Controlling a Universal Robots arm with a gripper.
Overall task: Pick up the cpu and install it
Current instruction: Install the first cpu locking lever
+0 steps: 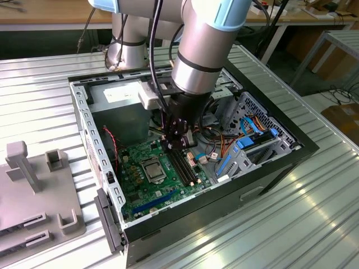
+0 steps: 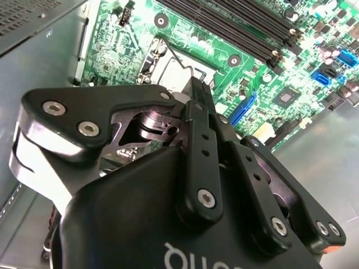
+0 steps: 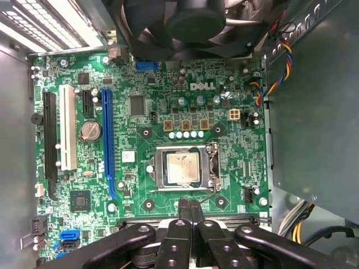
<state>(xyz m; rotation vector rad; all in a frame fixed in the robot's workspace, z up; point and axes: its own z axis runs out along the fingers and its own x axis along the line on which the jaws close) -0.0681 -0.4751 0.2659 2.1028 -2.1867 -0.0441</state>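
The cpu [image 3: 183,168], a small silvery square, lies flat inside the metal socket frame [image 3: 210,167] on the green motherboard [image 3: 134,168]. In the exterior view the cpu [image 1: 155,169] sits near the middle of the board inside the open computer case [image 1: 84,120]. My gripper [image 1: 178,144] hangs above the board, just to the exterior view's right of the socket, over the long black memory slots [image 1: 185,168]. Its black fingers [image 3: 195,208] are pressed together, shut with nothing between them. In the second wrist view the gripper [image 2: 194,85] points at the socket's edge [image 2: 168,67].
A black fan [image 3: 196,22] is above one end of the board. Blue and black card slots [image 3: 106,140] run along one side. Cables and a blue-handled drive cage [image 1: 252,145] fill the case's right. A grey fixture [image 1: 33,190] stands on the table at the exterior view's left.
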